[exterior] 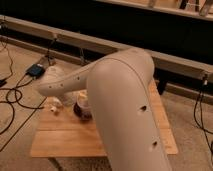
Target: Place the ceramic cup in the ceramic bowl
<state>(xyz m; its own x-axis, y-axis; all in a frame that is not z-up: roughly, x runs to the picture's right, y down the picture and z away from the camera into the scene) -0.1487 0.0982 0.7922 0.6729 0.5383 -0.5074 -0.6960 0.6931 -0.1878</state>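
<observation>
The ceramic bowl (85, 114), dark maroon and glossy, sits on the left half of the wooden table (70, 142). A cream shape, which looks like the ceramic cup (82, 103), shows at the bowl's upper rim; whether it rests inside or hangs just above I cannot tell. My big pale arm (120, 100) crosses the view from lower right to left and covers part of both. The gripper (73, 98) hangs under the arm's left end, right at the cup, over the bowl, mostly hidden by the forearm.
A small white object (54, 106) lies on the table left of the bowl. Black cables (12, 102) and a blue box (36, 70) lie on the floor at left. A long metal rail (175, 62) runs behind the table.
</observation>
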